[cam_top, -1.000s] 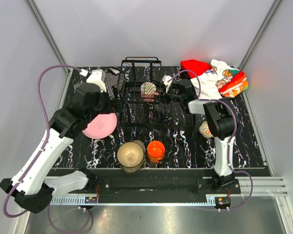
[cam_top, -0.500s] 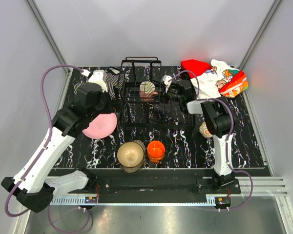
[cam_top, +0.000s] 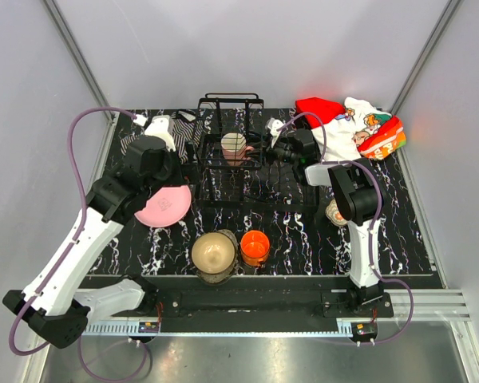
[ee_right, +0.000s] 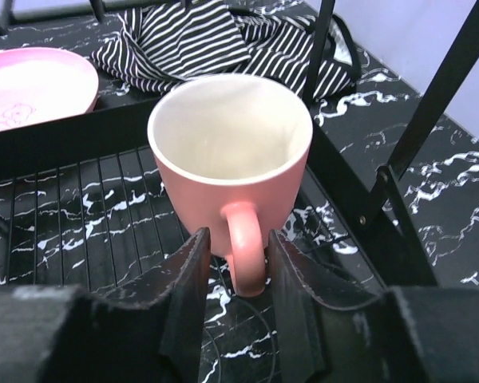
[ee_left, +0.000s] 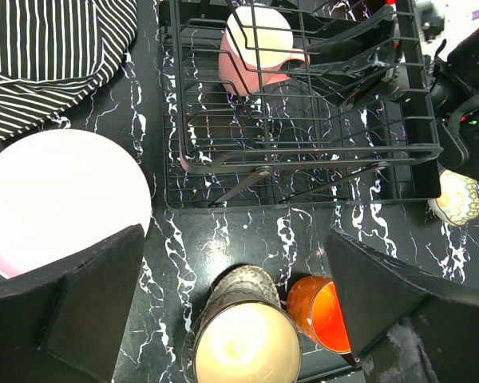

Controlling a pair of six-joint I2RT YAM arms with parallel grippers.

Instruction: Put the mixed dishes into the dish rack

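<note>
The cream-pink mug stands upright inside the black wire dish rack, near its raised far end. My right gripper straddles the mug's handle with a thin gap on each side, jaws open. My left gripper is wide open and empty, high above the brownish bowl and small orange cup. The pink plate lies left of the rack. The small floral cup sits to the right of the rack. The tan-gold plate is out of view.
A striped black-white cloth lies at the far left, behind the plate. A red-white printed cloth lies at the far right. The bowl and orange cup stand close together near the front edge.
The mug has gone from tilted to upright and shifted slightly left in the rack. The right jaws now stand slightly off its handle. The left arm has barely moved.
</note>
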